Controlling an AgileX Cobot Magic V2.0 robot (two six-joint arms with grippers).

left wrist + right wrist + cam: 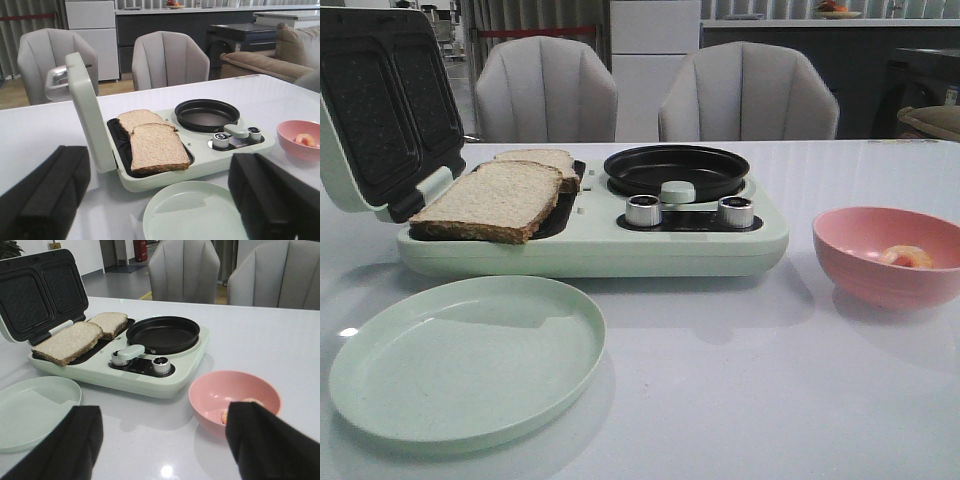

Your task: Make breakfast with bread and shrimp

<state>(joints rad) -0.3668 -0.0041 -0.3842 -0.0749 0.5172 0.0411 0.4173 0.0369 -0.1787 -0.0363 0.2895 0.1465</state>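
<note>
Now both jaws gape wide w/ nothing held, bread [490, 200] on maker [590, 240], shrimp [907, 257] in bowl [865, 270].

each tool shows two blunt matte-black fingers [45, 195]; unmarked

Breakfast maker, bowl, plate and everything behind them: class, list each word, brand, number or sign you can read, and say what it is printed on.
No text can be read in any view.
Breakfast maker: no brand or label shows.
Knobs: any markings are too small to read.
Bowl and plate: plain.
Dark appliance in the background: a small pale sticker, too blurred to read.
</note>
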